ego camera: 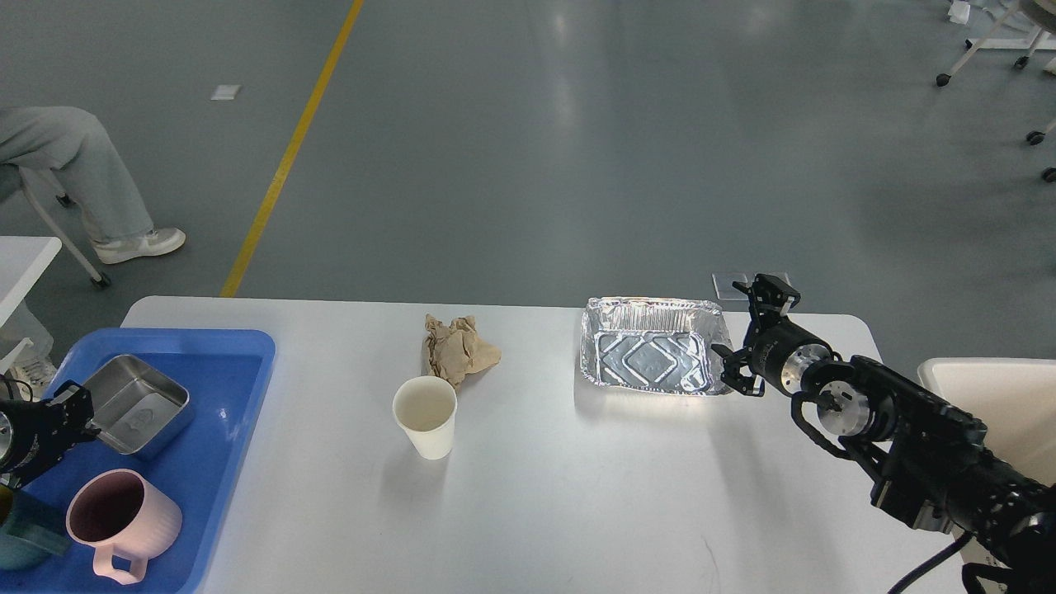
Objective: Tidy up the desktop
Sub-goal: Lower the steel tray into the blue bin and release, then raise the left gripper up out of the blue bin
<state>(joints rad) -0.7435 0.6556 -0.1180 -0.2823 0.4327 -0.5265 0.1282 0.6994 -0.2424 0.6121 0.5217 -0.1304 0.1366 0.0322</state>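
Observation:
The white desktop (536, 495) holds a white paper cup (426, 415), a crumpled brown paper (458, 351) just behind it, and an empty foil tray (652, 356) at the right. My right gripper (752, 337) is open, its fingers spread just off the foil tray's right rim. My left gripper (70, 412) is at the left edge, shut on the left rim of a steel container (136, 404) that sits low in the blue tray (223, 396).
The blue tray also holds a pink mug (124, 520) and a teal cup (21, 540) at the front left. A beige bin (998, 396) stands off the desktop's right end. A smaller white table (21, 260) and a seated person's leg (74, 165) are at the far left.

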